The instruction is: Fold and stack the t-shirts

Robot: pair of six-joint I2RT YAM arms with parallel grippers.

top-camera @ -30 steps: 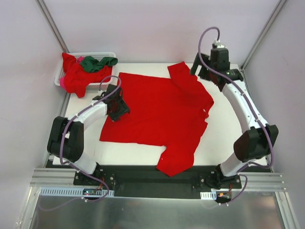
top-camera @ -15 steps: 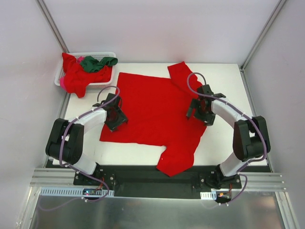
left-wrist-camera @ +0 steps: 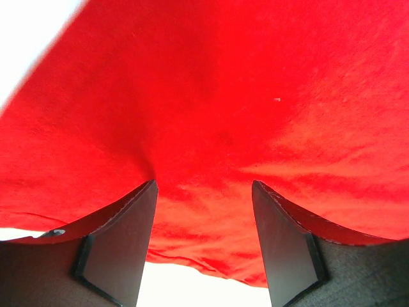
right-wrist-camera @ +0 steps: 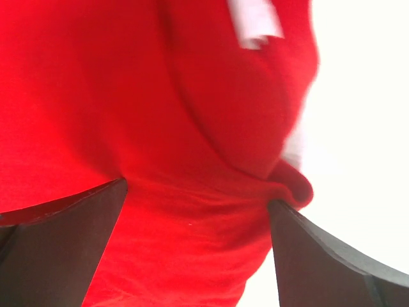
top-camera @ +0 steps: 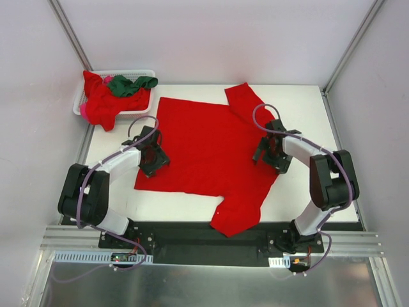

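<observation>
- Red shirt (top-camera: 204,147): large, plain, spread flat on the worktop (top-camera: 300,109), collar to the right; one sleeve reaches over the near edge.
- Second red shirt (top-camera: 101,105): crumpled, hanging over the basket (top-camera: 137,73) rim.
- Green shirt (top-camera: 131,84): dark, bunched in the basket.
</observation>
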